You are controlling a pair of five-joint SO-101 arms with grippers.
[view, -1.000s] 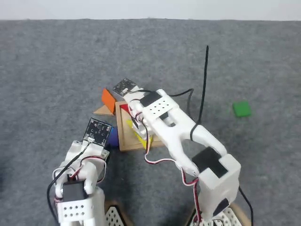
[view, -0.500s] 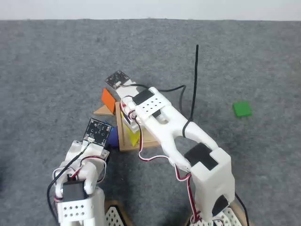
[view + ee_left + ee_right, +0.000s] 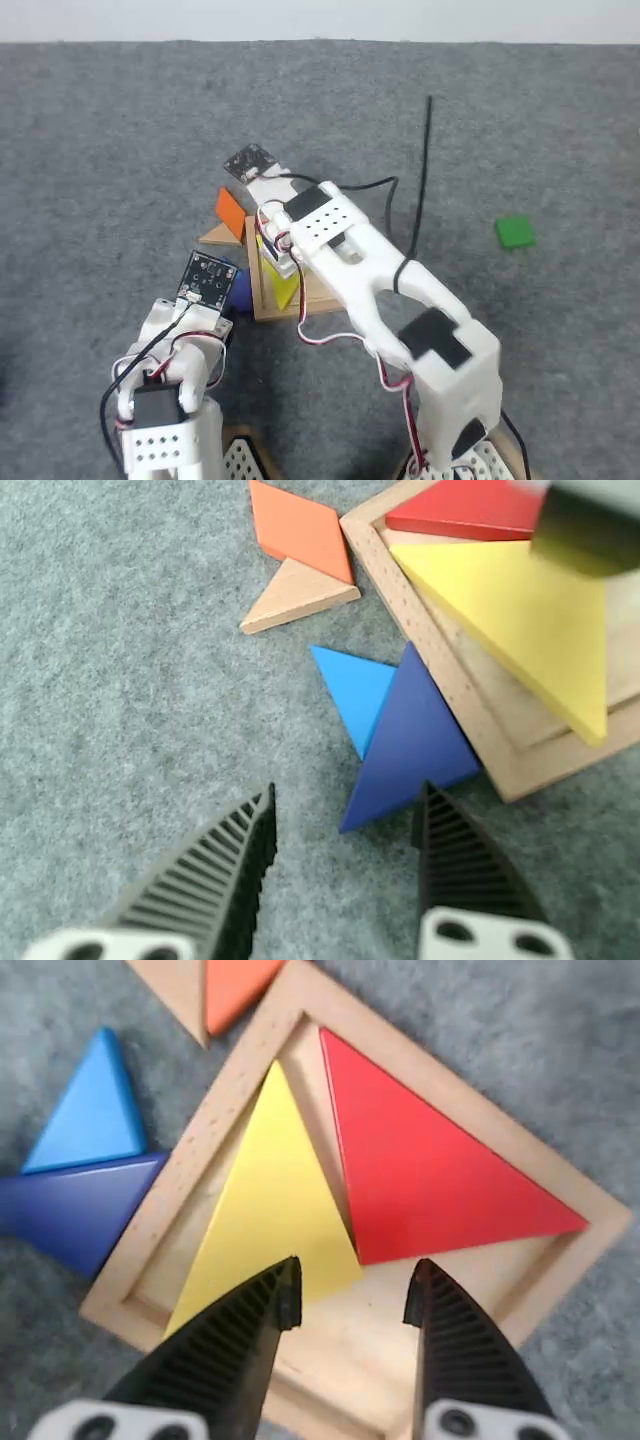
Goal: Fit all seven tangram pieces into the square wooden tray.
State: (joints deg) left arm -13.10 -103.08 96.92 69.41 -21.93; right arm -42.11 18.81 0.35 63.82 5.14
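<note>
Right gripper (image 3: 348,1295) hovering over square wooden tray (image 3: 218,1110), jaws spread and empty. Red triangle (image 3: 410,1170) and yellow triangle (image 3: 270,1210) lying inside. In the high view, right arm (image 3: 370,270) covering most of the tray, centre frame. Left gripper (image 3: 345,825), jaws spread, hanging above dark blue triangle (image 3: 410,740) against the rim. Green square (image 3: 514,231) sitting far right, well apart.

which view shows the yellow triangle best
The right wrist view: the yellow triangle lies almost whole in the tray. In the left wrist view the right arm covers a corner; in the high view a sliver peeks from under that arm.
</note>
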